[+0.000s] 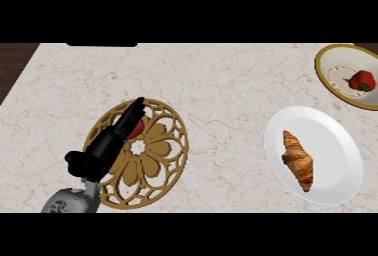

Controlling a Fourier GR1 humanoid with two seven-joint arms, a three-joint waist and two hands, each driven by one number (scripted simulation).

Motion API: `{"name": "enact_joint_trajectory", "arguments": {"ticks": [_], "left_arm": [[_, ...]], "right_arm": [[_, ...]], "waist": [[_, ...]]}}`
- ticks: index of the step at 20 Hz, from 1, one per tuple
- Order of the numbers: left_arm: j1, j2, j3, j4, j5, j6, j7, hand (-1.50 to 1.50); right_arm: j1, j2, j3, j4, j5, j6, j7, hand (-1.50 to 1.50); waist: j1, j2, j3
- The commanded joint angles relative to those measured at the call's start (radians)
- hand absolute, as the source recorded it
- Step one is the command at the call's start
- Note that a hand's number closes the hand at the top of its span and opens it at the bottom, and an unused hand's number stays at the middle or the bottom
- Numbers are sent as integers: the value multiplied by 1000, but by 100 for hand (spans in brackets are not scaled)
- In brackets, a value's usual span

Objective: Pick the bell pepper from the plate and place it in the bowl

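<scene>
One robot hand (103,150), the left, covers the bell pepper (136,129); fingers straight.

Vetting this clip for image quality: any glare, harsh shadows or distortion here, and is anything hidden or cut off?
Head view: even light, no glare on the counter, no harsh shadows; the white plate and gold plate look taller than wide; the left hand hides most of a red item on the gold plate; the bowl is cut off by the right edge.
</scene>
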Motion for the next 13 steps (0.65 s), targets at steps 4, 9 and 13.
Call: {"name": "enact_joint_trajectory", "arguments": {"ticks": [4, 9, 13], "left_arm": [[18, -44, -19, -4, -58, 56, 4, 0], [31, -30, 3, -46, -20, 19, 56, 0], [57, -23, 14, -27, -42, 19, 4, 0]], "right_arm": [[247, 10, -149, -172, -178, -16, -189, -150], [455, 9, -212, -339, -291, 120, -242, -150], [636, 51, -253, -515, -375, 221, -261, -150]], "waist": [[-35, -13, -2], [-36, -13, -3], [-44, -15, -4]]}}
